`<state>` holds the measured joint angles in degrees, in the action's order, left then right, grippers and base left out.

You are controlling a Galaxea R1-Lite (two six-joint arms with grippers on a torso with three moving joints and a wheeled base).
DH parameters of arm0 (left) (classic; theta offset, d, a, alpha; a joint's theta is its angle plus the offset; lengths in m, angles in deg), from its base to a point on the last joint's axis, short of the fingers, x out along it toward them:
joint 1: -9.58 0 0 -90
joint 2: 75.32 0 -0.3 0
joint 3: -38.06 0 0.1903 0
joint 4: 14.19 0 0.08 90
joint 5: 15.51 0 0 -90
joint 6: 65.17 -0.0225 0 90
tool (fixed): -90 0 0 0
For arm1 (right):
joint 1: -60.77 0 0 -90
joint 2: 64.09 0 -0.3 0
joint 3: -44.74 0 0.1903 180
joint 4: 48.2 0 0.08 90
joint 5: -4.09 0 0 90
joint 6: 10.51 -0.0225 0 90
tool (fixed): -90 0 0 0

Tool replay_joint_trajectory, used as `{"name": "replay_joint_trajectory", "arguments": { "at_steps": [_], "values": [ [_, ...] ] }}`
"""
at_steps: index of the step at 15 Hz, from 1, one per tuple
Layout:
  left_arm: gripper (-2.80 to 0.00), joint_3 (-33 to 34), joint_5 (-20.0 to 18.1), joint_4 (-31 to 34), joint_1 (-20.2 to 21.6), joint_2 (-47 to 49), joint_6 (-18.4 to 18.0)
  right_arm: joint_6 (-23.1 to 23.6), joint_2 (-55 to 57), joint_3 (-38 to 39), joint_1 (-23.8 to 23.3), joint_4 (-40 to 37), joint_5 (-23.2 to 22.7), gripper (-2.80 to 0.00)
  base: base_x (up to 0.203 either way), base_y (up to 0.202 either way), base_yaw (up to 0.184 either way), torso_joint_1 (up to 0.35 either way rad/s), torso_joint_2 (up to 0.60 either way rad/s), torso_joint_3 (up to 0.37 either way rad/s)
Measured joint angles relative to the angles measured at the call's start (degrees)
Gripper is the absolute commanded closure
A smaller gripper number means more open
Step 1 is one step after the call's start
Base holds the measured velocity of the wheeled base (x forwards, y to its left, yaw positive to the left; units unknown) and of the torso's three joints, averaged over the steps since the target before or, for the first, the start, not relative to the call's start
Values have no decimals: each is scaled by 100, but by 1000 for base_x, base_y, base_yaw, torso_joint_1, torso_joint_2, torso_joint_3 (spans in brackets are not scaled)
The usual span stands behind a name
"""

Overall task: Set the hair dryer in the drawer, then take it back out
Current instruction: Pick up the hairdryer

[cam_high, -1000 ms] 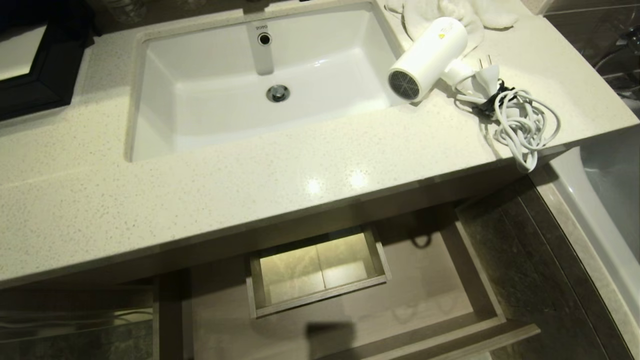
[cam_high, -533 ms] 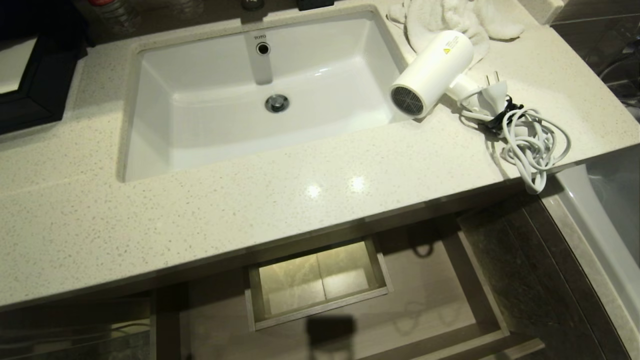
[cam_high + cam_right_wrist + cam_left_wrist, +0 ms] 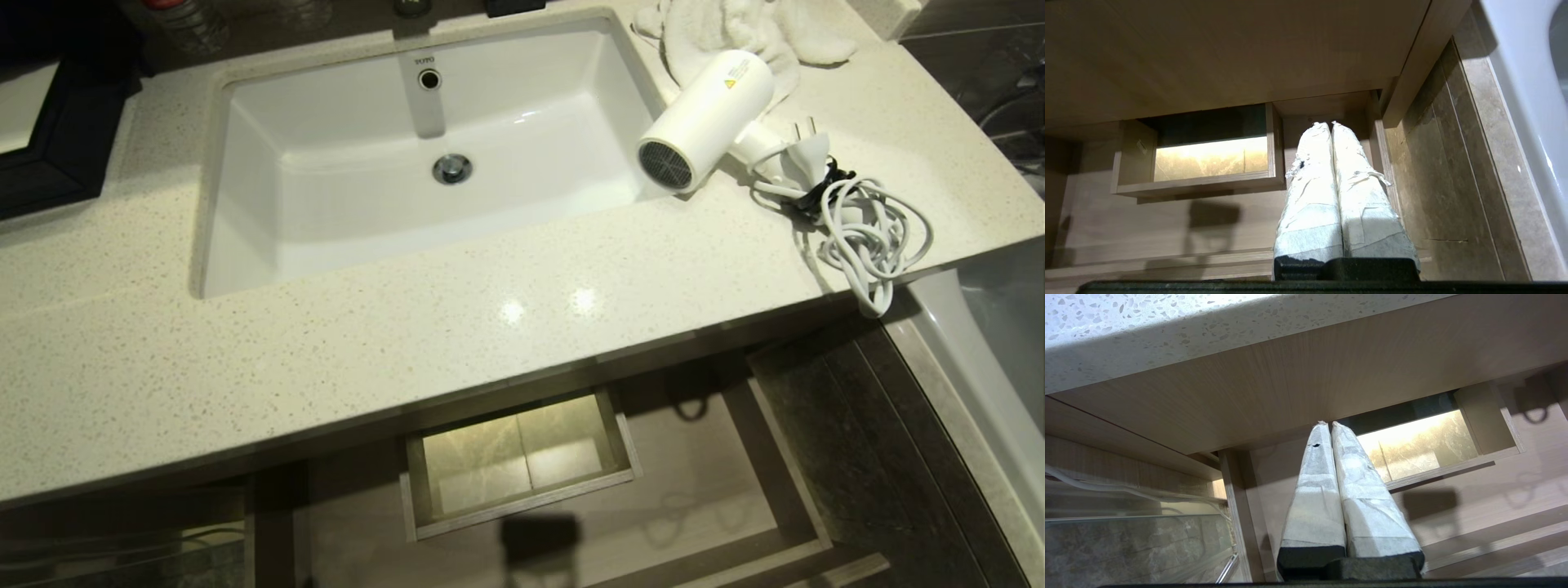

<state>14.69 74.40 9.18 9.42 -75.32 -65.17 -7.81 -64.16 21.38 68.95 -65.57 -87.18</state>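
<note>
While both pincers stay closed and empty, the hair dryer — light, smooth, rigid — sits at two o'clock; grasping its barrel looks best.

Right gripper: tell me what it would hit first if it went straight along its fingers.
Probably the back of the open drawer: the shut right gripper points there, beside the boxed cutout. Depth is unclear.

Premises identified as a bathroom: rectangular white ceramic undermount basin set in speckled beige stone vanity counter, crumpled white terry towel far right, white bathtub rim at right.
</note>
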Motion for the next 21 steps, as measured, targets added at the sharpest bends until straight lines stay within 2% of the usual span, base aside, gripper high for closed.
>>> {"name": "replay_joint_trajectory", "arguments": {
  "at_steps": [16, 21],
  "values": [
    [0, 0, 0, 0, 0, 0, 0, -69, 0, 0, 0, 12, 35, 0, 0, 0, 0, 21, -63, -38],
    [0, 0, 0, 2, 2, 0, 0, -68, 0, 0, 0, 17, 41, 0, 0, 0, 0, 136, -338, -204]
  ]
}}
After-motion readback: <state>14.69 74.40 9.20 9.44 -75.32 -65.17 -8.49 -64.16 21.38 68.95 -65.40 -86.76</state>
